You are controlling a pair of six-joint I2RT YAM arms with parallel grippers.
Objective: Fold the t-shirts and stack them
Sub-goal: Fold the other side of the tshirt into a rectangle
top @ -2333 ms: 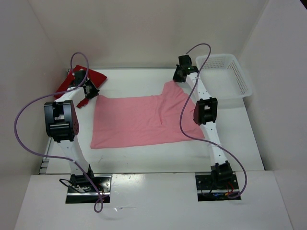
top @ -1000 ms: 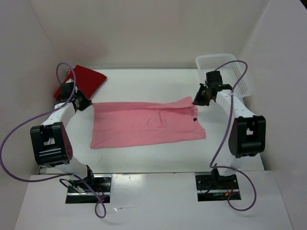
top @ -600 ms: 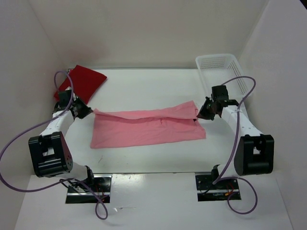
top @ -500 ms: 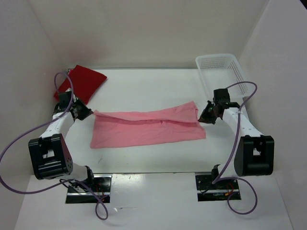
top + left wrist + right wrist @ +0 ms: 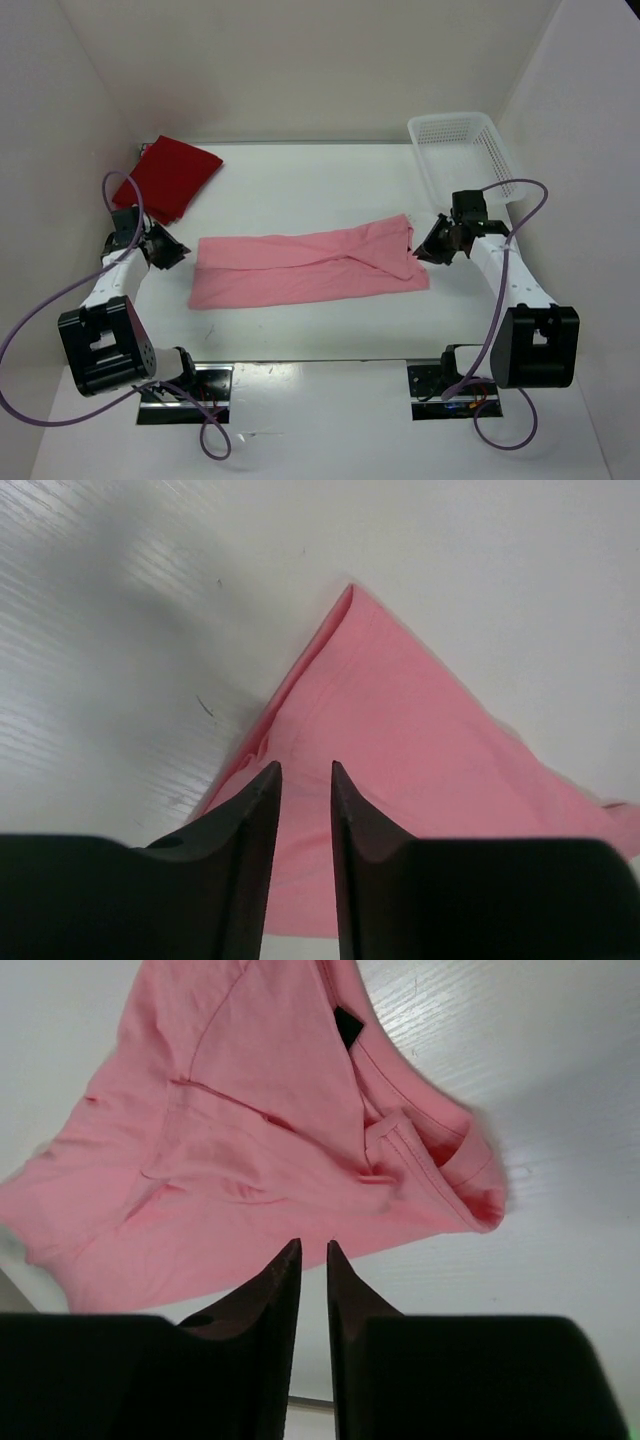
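Note:
The light pink t-shirt (image 5: 300,265) lies flat on the table, folded lengthwise into a long band. It also shows in the left wrist view (image 5: 400,740) and in the right wrist view (image 5: 250,1140). My left gripper (image 5: 172,250) (image 5: 303,768) sits low just off the shirt's left end, jaws a little apart and empty. My right gripper (image 5: 420,250) (image 5: 313,1245) sits just off the right end by the collar, jaws narrowly apart and empty. The dark red t-shirt (image 5: 168,178) lies folded at the back left. The magenta t-shirt is out of view.
A white mesh basket (image 5: 455,120) stands at the back right corner. White walls close in the table on the left, back and right. Purple cables loop from both arms.
Both grippers carried the shirt's far edge toward the near side, folding it into a band, then let go and drew back outward from its ends.

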